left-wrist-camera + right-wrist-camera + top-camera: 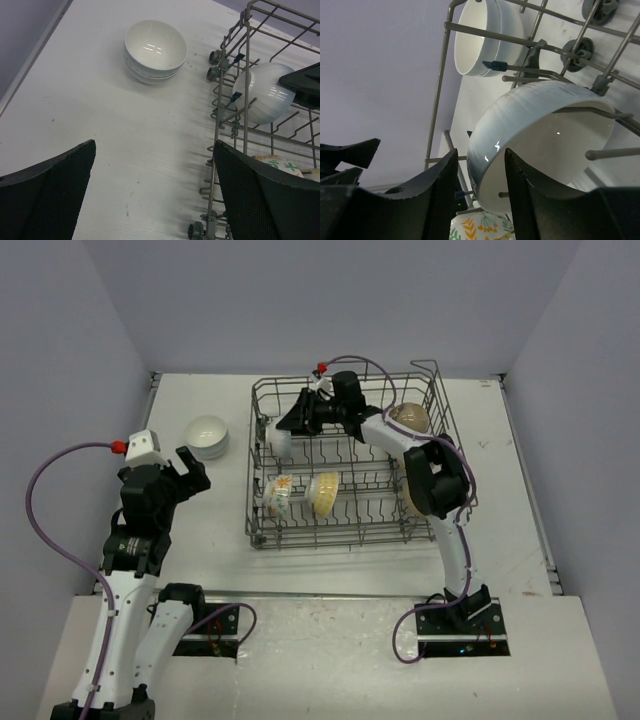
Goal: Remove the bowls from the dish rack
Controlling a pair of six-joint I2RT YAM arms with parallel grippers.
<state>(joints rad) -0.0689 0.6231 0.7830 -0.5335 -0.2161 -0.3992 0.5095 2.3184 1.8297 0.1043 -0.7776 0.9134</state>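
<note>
The dish rack [345,537] stands mid-table. At its back left corner a plain white bowl [281,438] [520,130] [262,92] leans on the tines. My right gripper [292,421] [481,155] straddles its rim, one finger inside and one outside, with a narrow gap showing at the outer finger. Two floral bowls [280,496] [323,492] stand in the front row, and a beige bowl [411,417] sits at the back right. My left gripper [190,468] [155,145] hovers open over bare table left of the rack, holding nothing.
Two plain white bowls [208,435] [155,50] are stacked on the table left of the rack. The rack's wire wall [245,75] and small wheels stand close to my left gripper's right finger. The right arm's forearm crosses over the rack's right half.
</note>
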